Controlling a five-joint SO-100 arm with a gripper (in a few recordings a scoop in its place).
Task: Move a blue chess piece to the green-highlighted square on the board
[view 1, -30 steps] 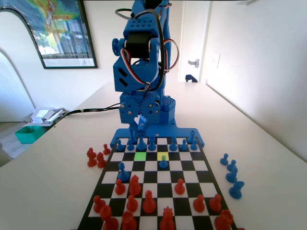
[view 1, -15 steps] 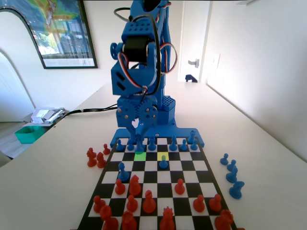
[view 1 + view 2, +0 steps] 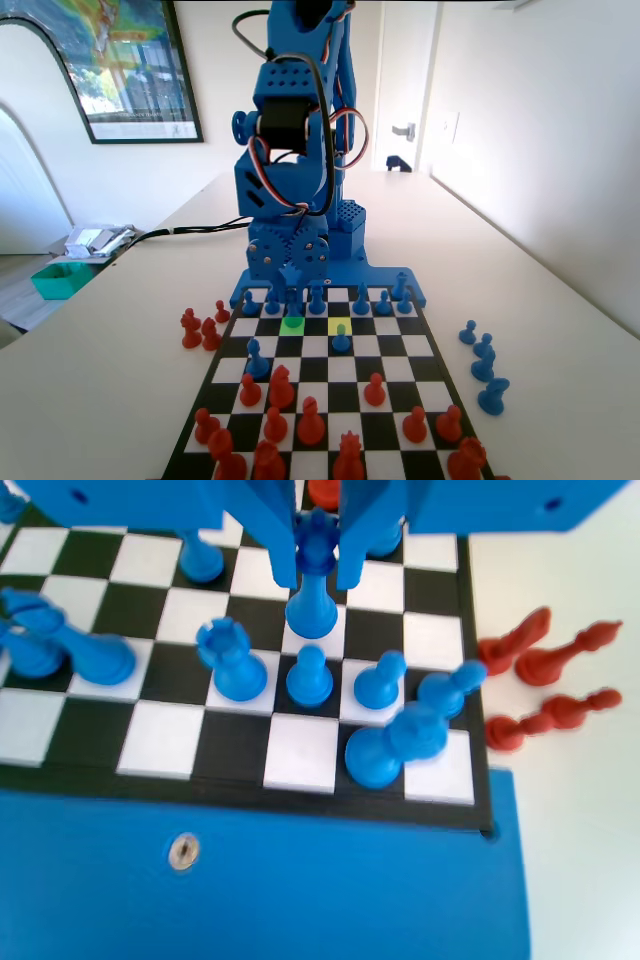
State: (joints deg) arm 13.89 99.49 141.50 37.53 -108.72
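End effector in the fixed view hangs low at the board's far edge, over the green-highlighted square, where the blue chess piece stands. In the wrist view the end effector has its 2 jaws closed close around the crowned head of the blue chess piece, seemingly gripping it, its base on a white-looking square. Letting go crookedly, or lifting off askew, could tip it into the blue pawn just beside it.

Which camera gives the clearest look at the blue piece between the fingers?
The wrist view: the blue piece stands large between the fingers, its crowned top and base plain. In the fixed view, the piece is small, its top blending into the blue arm behind.
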